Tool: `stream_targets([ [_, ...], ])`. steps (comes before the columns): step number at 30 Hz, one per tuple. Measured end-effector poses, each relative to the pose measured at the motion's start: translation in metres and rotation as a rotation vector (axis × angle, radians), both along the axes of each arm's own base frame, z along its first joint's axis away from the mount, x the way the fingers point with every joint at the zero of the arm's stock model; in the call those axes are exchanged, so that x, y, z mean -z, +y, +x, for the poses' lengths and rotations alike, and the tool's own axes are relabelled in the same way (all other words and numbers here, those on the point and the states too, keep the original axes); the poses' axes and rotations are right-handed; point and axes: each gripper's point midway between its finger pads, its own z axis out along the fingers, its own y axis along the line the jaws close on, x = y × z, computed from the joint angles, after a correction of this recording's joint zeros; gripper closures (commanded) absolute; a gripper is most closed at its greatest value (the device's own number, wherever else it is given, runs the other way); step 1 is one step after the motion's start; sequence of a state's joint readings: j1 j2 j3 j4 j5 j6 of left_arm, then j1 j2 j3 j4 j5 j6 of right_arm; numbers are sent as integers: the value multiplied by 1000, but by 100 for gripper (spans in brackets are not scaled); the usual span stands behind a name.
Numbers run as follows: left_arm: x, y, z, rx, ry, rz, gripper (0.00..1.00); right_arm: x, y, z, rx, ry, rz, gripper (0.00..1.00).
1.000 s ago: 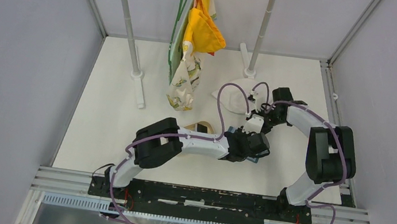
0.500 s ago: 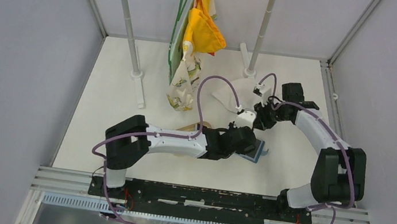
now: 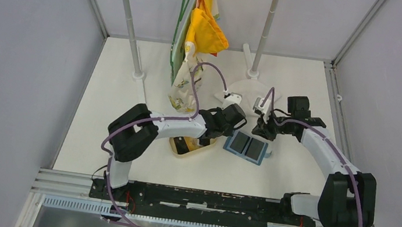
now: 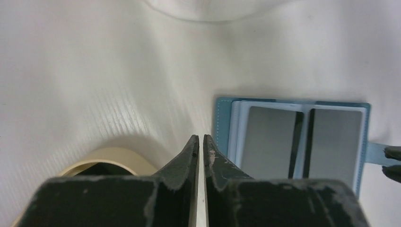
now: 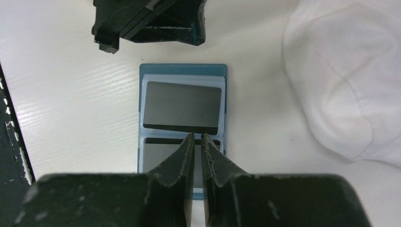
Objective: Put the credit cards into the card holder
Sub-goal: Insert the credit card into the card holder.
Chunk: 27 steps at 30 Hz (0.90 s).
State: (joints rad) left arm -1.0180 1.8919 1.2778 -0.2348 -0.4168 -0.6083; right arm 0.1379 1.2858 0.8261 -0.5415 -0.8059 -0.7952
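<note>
Card holder [image 4: 221, 127] beside left gripper [image 4: 198, 138], under right gripper [image 5: 198, 135]

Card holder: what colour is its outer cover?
Blue, slightly teal. The card holder shows it best in the right wrist view.

walls [image 3: 17, 66] pale lilac | table [image 3: 110, 113] white | two rack poles [image 3: 130, 28] | hanging cloths [image 3: 200, 37]
</note>
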Motion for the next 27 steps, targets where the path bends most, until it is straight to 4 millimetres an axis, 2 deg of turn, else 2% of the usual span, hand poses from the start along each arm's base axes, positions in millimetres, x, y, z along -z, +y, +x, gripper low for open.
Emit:
stream_targets([
  [3,16,2,3,11,29,45,89,15,-2,-2,-4,35,-32,86],
  [9,46,6,-4,52,104,105,90,43,-5,-9,1,99,-95,87],
  [14,47,1,-11,82,143,84,90,59,-2,-9,34,157,-139,88],
  [20,47,-12,-20,127,168,42,90,83,-10,-11,87,241,-201,88],
  [27,47,-21,-31,152,174,11,90,89,-12,-13,104,268,-221,88],
])
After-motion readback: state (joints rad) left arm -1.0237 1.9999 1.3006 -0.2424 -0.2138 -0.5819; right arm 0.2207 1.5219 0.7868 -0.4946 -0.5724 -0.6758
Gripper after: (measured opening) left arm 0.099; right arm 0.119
